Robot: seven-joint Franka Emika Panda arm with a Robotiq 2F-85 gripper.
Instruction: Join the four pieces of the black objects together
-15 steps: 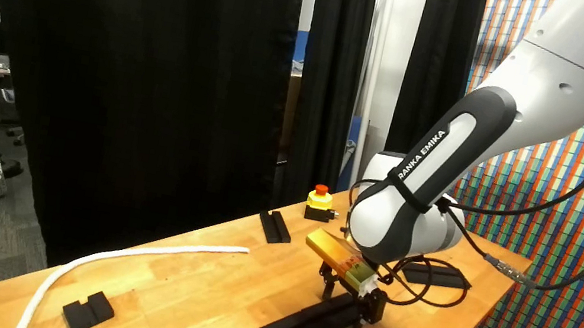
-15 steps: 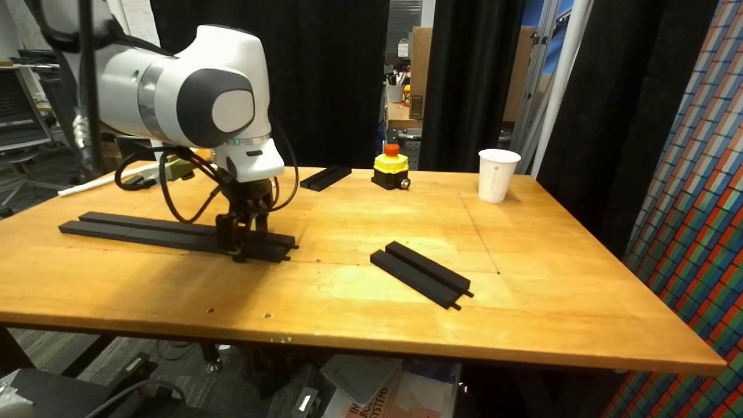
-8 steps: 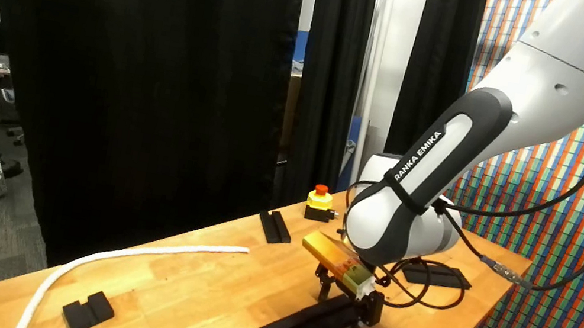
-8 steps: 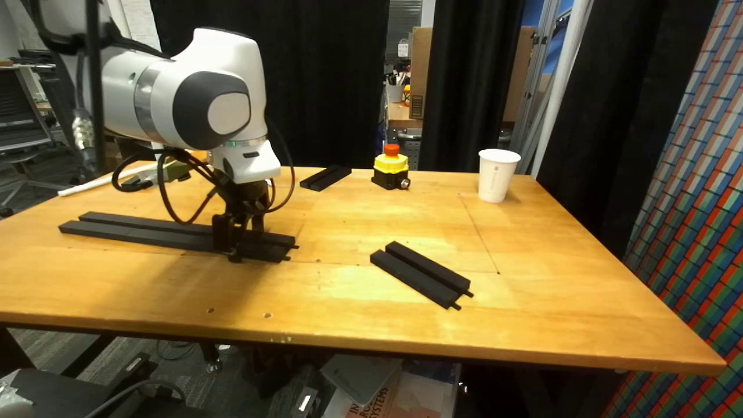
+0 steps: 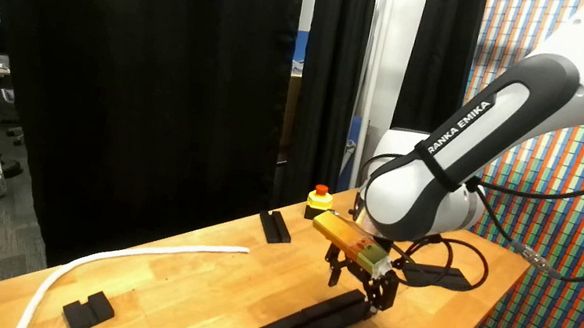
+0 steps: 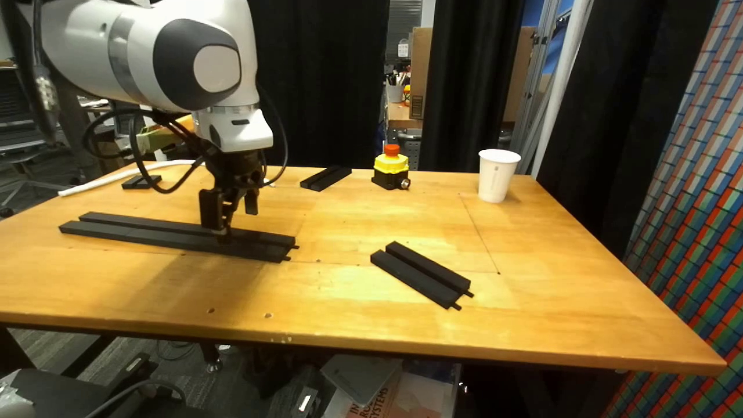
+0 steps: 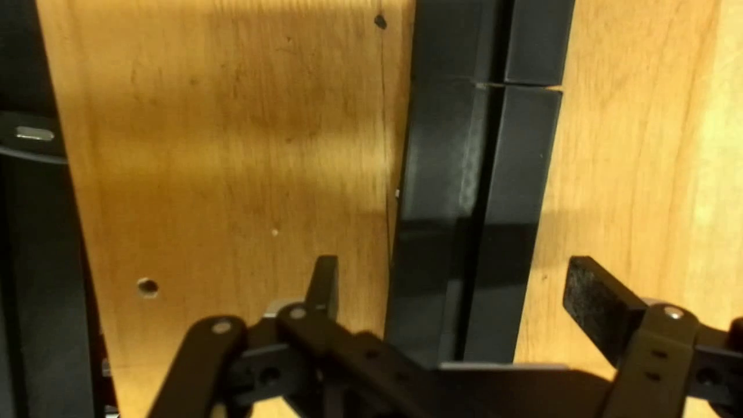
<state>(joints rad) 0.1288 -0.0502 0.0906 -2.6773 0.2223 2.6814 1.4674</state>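
Note:
A long black strip (image 6: 145,235) of grooved bars laid end to end lies on the table, with two small pegs at its end. In the wrist view the strip (image 7: 438,145) shows a seam with a thin gap on its right rail. A separate black bar with two pegs (image 6: 413,280) lies apart, at an angle; cables partly cover this bar (image 5: 431,277) in an exterior view. A shorter grooved black piece (image 6: 326,178) lies at the back. My gripper (image 7: 451,273) is open and empty, raised above the strip with one finger to each side. The gripper (image 5: 354,295) also shows in an exterior view.
A small notched black block (image 5: 87,312) and a white rope (image 5: 150,250) lie on the table. A yellow and red emergency stop button (image 6: 390,165) and a white paper cup (image 6: 497,174) stand at the back. Black curtains (image 5: 134,70) hang behind the table edge.
My gripper was low around the strip and has risen off it, now with its fingers above it. The strip and the loose black pieces have not moved.

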